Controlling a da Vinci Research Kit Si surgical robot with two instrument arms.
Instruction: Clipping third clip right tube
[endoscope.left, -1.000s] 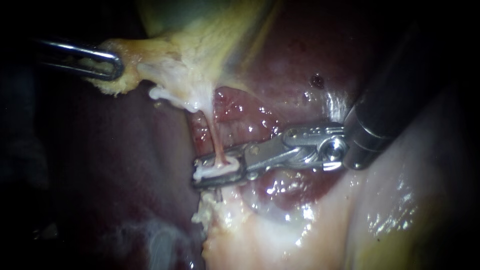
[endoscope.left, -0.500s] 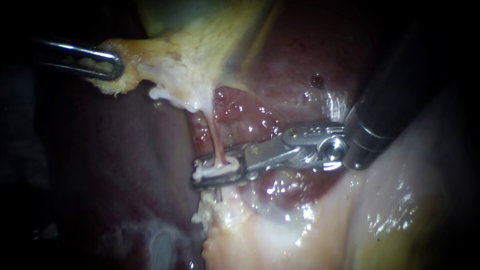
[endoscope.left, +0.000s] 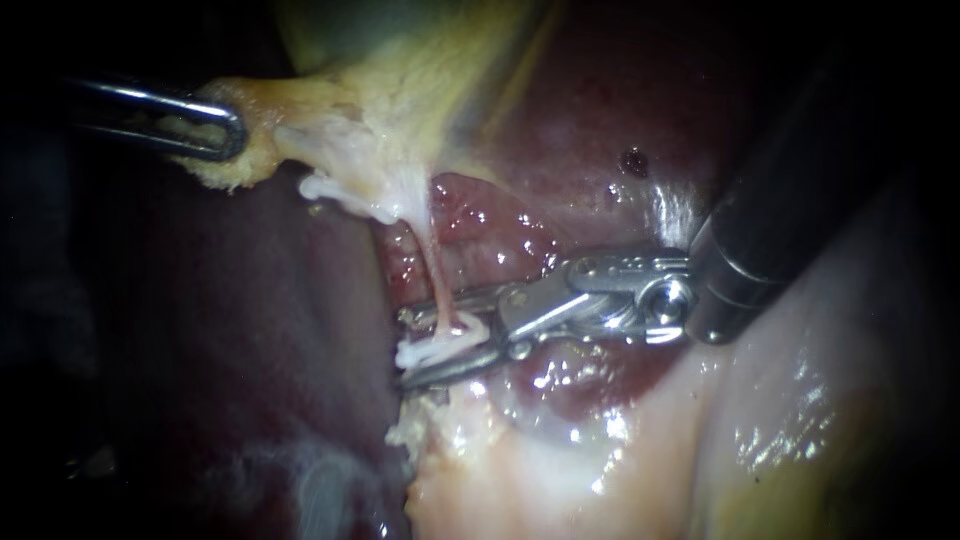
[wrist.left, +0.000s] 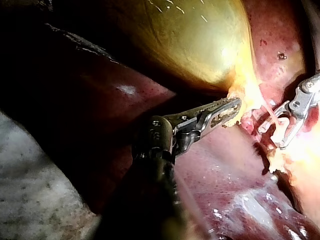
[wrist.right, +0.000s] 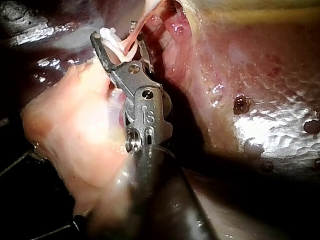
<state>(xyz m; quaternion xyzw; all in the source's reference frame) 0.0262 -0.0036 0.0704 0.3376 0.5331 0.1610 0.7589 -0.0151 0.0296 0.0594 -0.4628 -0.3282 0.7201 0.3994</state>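
1. Left instrument (endoscope.left: 228, 130): the shaft enters from the left at the far side of the field. Its jaws are pinched on a yellow tissue fold (endoscope.left: 300, 130) and hold it out to the left. The left wrist view (wrist.left: 232, 107) shows the same grip, with yellow tissue between the two jaws.
2. Yellow tissue fold: it runs from the gallbladder (endoscope.left: 400, 60) and narrows at its near edge into pale white strands.
3. Tube (endoscope.left: 432, 275): a thin pink strand, taut, running from those white strands toward the near side and slightly to the right. It crosses red, wet tissue and ends at the right instrument's jaws.
4. Right instrument (endoscope.left: 412, 348): a dark shaft enters from the upper right, with a metal wrist and jaws pointing left. The jaws stand spread with a clear gap, one on the far side of the tube's lower end and one on the near side. The right wrist view (wrist.right: 116, 37) also shows them parted.
5. Clip (endoscope.left: 440, 346): white, closed across the tube's near end, lying in the gap between the spread jaws, close to the near jaw. Whether it touches that jaw cannot be told.
6. Liver (endoscope.left: 250, 330): dark red, to the left of the tube.
7. Pale tissue mound (endoscope.left: 500, 460): glistening, just on the near side of the clip.
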